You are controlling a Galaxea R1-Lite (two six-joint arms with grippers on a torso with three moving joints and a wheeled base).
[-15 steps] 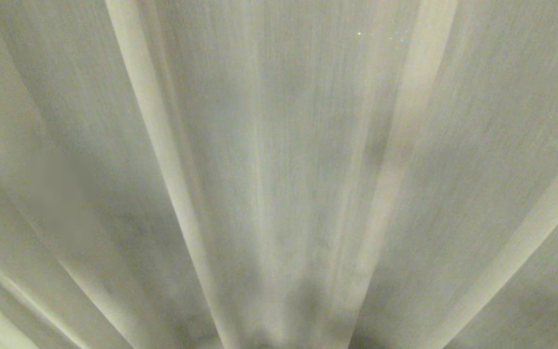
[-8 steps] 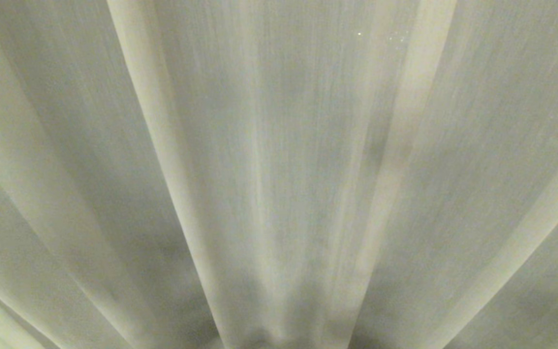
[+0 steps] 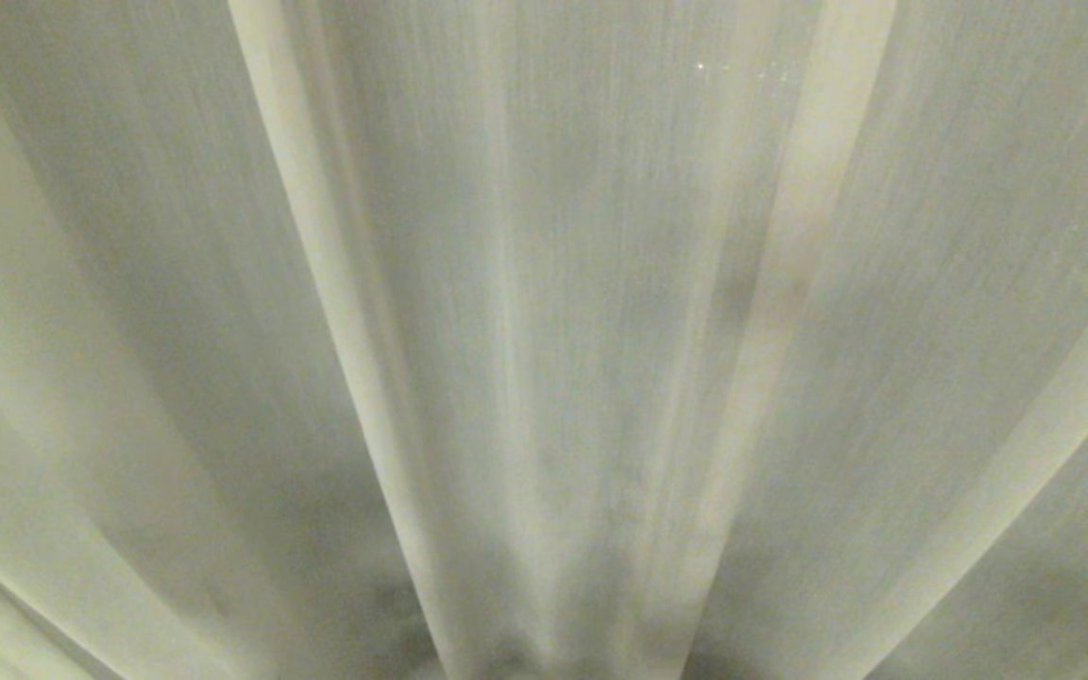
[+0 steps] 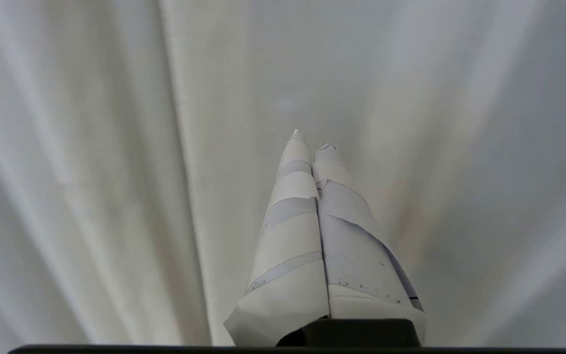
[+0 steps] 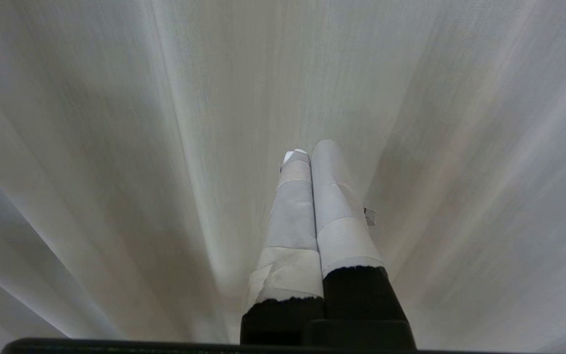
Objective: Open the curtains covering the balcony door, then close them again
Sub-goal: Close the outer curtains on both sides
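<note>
curtains [image 3: 544,340] fill every view, no writing; left gripper [image 4: 312,140] and right gripper [image 5: 307,150] jaws closed, empty.

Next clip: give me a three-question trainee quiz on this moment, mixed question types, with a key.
1. True or false: the left gripper has its fingers pressed together with no cloth between them.
2. What fills the head view? A) the curtains B) a glass door C) a bare wall
3. Fill in: the right gripper is ____, its fingers side by side before the curtains.

Key: 1 true; 2 A; 3 shut
</note>
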